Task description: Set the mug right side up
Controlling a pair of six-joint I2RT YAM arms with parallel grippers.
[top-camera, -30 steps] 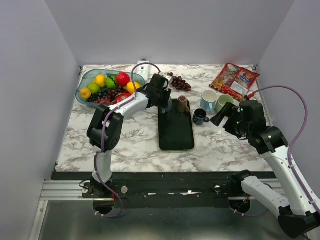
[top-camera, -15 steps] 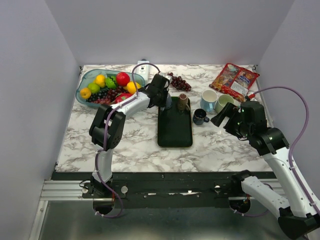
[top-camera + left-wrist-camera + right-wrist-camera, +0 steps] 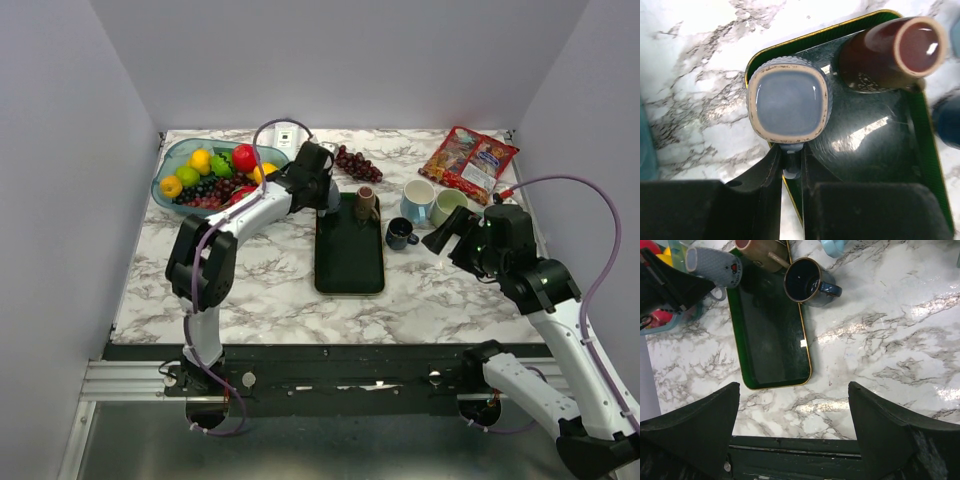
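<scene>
Left jaws newly closed, pinching handle of inverted mug [image 3: 788, 99] at tray [image 3: 350, 262] corner; right jaws spread; packet [image 3: 470, 160] print unreadable.

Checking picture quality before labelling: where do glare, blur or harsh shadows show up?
Left wrist view: white glare streaks on the glossy dark green tray; the left end effector is dark and soft, while the upturned grey-blue ceramic mug is sharp. Right wrist view: bright reflections on the white marble table. Top external view: even light, soft shadows, no strong glare.

Left gripper [image 3: 328, 195] at tray [image 3: 350, 262] far corner, beside brown mug [image 3: 366, 201].
</scene>
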